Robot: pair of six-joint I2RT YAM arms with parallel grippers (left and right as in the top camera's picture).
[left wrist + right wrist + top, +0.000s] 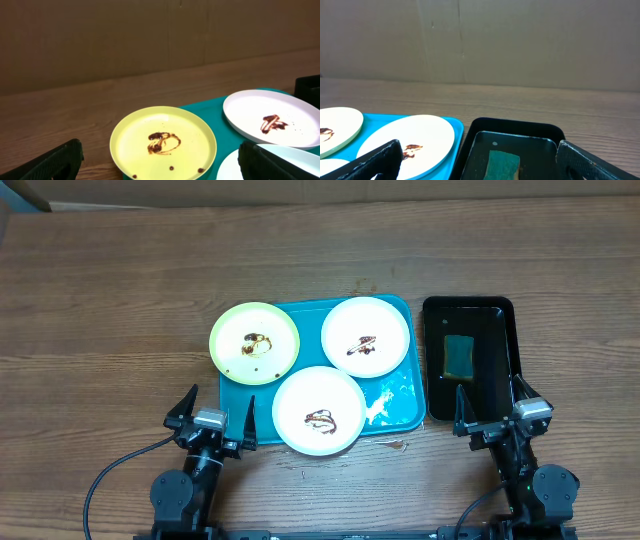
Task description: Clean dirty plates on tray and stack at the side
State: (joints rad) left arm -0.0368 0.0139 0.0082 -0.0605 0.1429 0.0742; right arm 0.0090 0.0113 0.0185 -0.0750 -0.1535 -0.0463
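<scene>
Three smeared plates [319,410] are seen on the tray [397,413] at frame centre; none is cleaned or stacked. Left gripper [220,402] and right gripper [489,395], lower frame, are held apart and empty; the sponge [458,356] lies untouched.

Matt wood-grain table [120,300], glossy black tray [497,315], smooth turquoise plastic tray [400,408], smooth plates [365,335]

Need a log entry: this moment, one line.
left gripper open | right gripper open | three smeared plates on turquoise tray | sponge in black tray
</scene>
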